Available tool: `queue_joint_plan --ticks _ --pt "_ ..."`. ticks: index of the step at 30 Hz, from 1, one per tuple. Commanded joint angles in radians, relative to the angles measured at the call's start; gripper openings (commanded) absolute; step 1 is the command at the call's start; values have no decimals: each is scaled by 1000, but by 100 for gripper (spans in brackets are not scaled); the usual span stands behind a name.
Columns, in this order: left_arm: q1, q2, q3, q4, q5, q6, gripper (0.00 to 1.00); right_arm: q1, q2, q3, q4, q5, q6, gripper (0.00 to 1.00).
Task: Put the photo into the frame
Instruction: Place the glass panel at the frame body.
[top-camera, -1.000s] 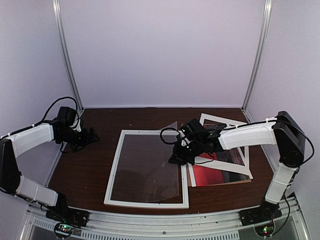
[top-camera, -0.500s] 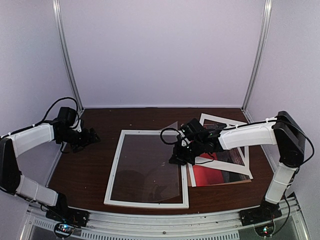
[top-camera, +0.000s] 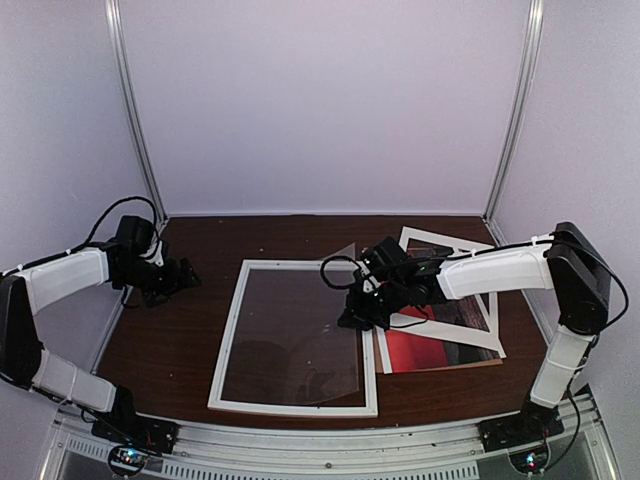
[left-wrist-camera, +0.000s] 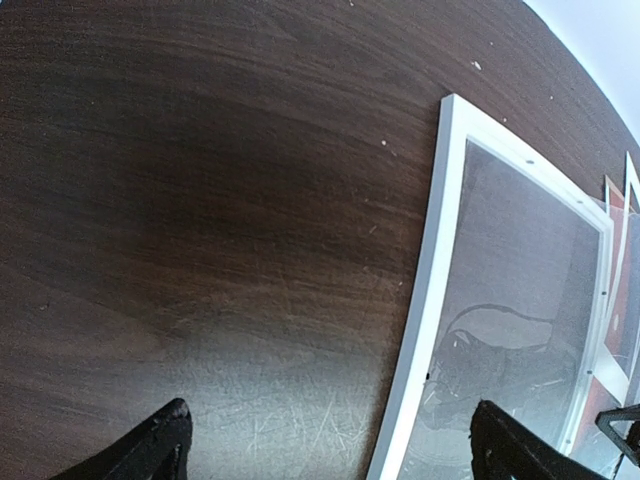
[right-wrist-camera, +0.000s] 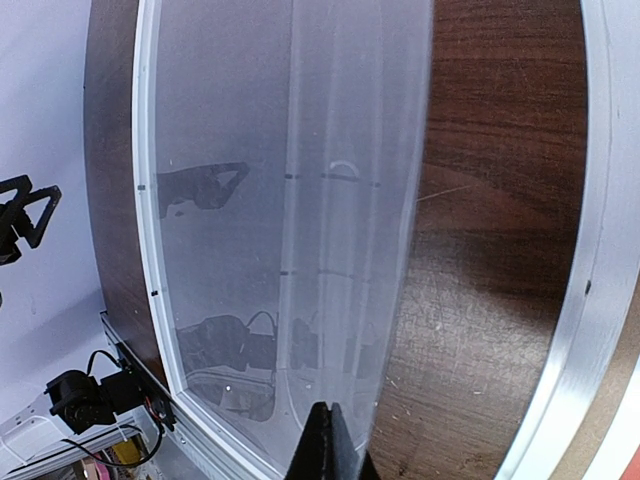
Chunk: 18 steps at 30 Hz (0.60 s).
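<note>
Right gripper (right-wrist-camera: 324, 448): fingers together, pinching the right edge of a clear sheet (right-wrist-camera: 290, 200), which sits over the frame (top-camera: 229, 335), raised at that edge. Frame: flat on the table (top-camera: 170, 340), centre. Photo (top-camera: 420, 352): just right of the frame, partly under a white paper mat (top-camera: 432, 236). Left gripper (left-wrist-camera: 330, 440): fingers wide apart, holding nothing, above the table left of the frame.

The thin white frame (top-camera: 290, 407) lay flat on the surface at centre. The red photo (top-camera: 425, 350) lay just right of it, its upper part hidden.
</note>
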Motion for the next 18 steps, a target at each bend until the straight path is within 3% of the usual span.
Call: queue_joint_plan --ticks 1,18 --pt "8 7 -8 40 13 6 98 -2 -4 20 -2 -21 4 0" --pt "8 9 -8 39 20 4 98 -2 27 46 -12 -82 1 0"
